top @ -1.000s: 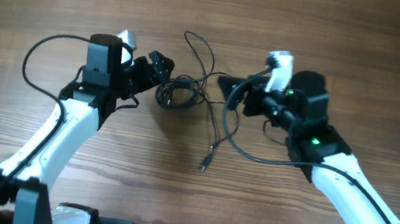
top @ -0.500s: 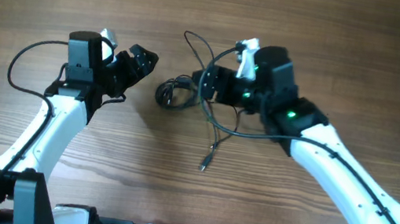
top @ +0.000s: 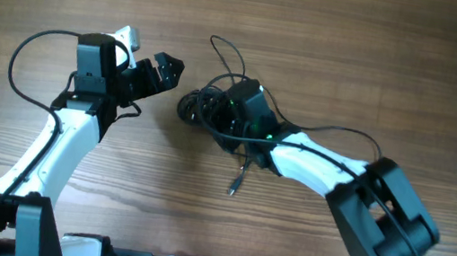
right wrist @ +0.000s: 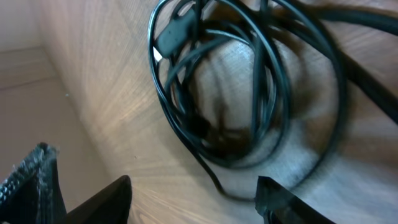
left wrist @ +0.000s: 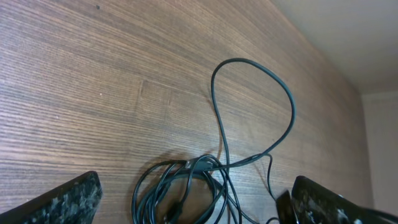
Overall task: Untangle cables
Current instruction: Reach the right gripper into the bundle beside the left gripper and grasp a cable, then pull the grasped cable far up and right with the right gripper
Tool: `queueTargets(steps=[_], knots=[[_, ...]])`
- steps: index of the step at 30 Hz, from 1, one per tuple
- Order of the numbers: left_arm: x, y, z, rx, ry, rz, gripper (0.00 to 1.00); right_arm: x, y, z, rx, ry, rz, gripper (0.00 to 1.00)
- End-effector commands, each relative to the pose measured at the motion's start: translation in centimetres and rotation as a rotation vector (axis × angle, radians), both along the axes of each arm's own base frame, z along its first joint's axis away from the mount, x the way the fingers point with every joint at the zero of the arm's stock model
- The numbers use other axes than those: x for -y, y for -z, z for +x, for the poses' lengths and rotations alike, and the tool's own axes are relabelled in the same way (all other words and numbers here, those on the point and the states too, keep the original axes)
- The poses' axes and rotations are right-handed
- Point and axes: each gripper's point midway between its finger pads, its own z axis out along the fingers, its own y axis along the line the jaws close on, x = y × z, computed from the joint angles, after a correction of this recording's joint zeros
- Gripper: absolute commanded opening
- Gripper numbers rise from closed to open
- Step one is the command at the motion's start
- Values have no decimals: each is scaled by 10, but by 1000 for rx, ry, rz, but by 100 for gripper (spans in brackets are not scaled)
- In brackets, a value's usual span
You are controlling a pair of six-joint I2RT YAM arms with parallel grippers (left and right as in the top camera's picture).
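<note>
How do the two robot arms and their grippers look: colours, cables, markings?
The left arm and right arm have white shells with black joints and wrists. A thick black wire loops off each. A small green light glows on the right wrist. The left gripper has black fingers with a grey speckled surface.

Light: bright, even, diffuse overhead | shadows: soft and faint, just under the cables point(top: 193, 109) | left wrist: sharp, no glare | right wrist: heavy blur, cables smeared, pale washed-out table point(right wrist: 93, 106) below the cables
</note>
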Motion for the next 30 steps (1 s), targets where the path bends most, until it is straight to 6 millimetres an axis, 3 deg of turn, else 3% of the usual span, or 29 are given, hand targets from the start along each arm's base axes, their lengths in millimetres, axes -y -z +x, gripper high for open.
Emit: queueTargets(steps=[1,2,4,7,9,12,14,17,18,21,24,30], knots=[[0,3,1,7,18,25,100,11,21,14,0,97,-48,27],[0,3,1,8,18,25,100,11,20,15,1,96,-47,16],[1,3,0,20,38,43,99,10,20,14,-2,86,-43,6],[7,3,-1,66,118,112,100,5,16,11,5,41,-22,4],[12,3,-2,76,145,126,100,-2,3,10,81,-95,13,4],[22,3,-4,78,173,125,99,3,-25,9,156,-235,70,4],[37,3,-8,80,210,124,94,9,-60,13,284,-319,103,4],[55,5,-13,79,258,122,96,12,-110,14,484,-383,102,4],[62,9,-16,67,276,121,100,15,-141,14,598,-391,93,4],[63,19,-17,34,271,112,100,22,-177,14,726,-382,72,5],[63,36,-19,-41,241,78,100,32,-199,19,804,-331,36,4],[84,51,-44,-164,342,-54,100,40,-210,34,792,-198,39,5]])
